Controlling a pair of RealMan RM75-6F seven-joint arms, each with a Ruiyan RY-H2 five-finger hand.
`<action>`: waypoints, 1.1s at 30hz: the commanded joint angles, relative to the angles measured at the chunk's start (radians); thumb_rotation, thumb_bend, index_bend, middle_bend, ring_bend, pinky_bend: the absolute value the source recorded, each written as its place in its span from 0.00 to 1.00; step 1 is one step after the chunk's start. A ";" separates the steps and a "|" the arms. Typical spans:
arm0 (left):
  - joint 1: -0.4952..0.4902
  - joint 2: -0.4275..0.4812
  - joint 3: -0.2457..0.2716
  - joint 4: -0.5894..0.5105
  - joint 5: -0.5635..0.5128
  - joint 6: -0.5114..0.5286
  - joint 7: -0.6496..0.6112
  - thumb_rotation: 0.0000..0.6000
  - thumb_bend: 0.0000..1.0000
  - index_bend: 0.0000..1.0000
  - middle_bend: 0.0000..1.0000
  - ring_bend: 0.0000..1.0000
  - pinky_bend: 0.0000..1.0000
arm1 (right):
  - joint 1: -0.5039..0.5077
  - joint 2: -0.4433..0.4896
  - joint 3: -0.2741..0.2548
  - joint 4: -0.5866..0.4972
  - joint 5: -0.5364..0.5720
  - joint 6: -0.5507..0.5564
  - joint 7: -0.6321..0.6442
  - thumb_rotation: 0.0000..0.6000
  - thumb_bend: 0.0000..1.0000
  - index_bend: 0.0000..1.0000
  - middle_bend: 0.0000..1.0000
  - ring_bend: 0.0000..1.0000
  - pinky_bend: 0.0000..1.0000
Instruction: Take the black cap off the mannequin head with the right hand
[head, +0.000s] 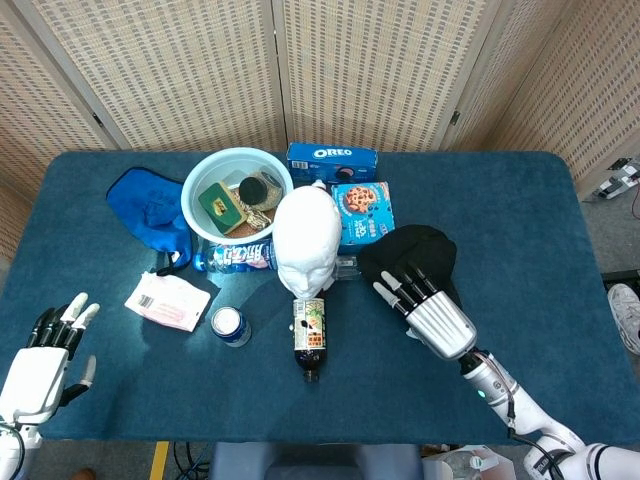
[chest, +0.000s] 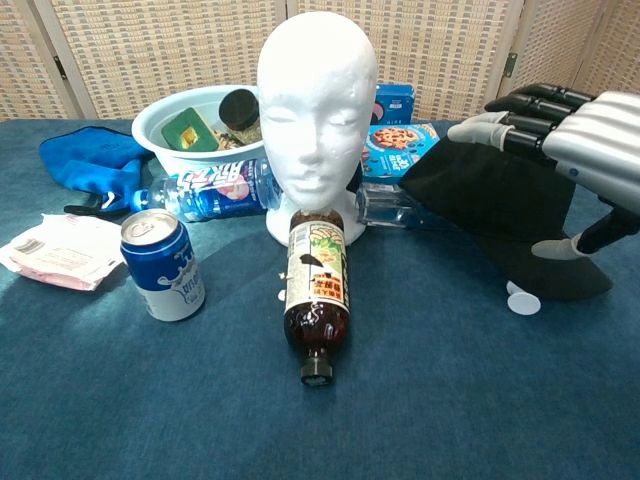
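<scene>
one bare white mannequin head stands mid-counter, and the black cap is off it, lying at about four o'clock from the head. the right hand rests over the cap with fingers stretched out and the thumb over its brim; i cannot tell whether it grips the fabric. the left hand hangs released at the counter's eight o'clock corner, fingers apart, shown only in the head view. three bottles: one dark, one blue-labelled, one clear half hidden by the cap. one can, one basin, two biscuit boxes. a white tube cap peeks from under the black cap.
</scene>
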 joint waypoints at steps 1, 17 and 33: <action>0.001 0.001 -0.001 0.000 -0.001 0.001 -0.001 1.00 0.49 0.08 0.00 0.00 0.00 | -0.012 0.007 0.012 -0.014 0.010 0.014 -0.010 1.00 0.00 0.00 0.00 0.00 0.00; -0.008 -0.002 -0.012 0.014 -0.022 -0.015 -0.012 1.00 0.49 0.08 0.00 0.00 0.00 | -0.129 0.154 0.086 -0.179 0.198 0.071 -0.032 1.00 0.00 0.27 0.31 0.25 0.32; -0.016 -0.012 -0.019 0.023 -0.045 -0.030 -0.009 1.00 0.49 0.08 0.00 0.00 0.00 | -0.262 0.350 0.038 -0.312 0.302 0.076 0.015 1.00 0.00 0.29 0.30 0.25 0.33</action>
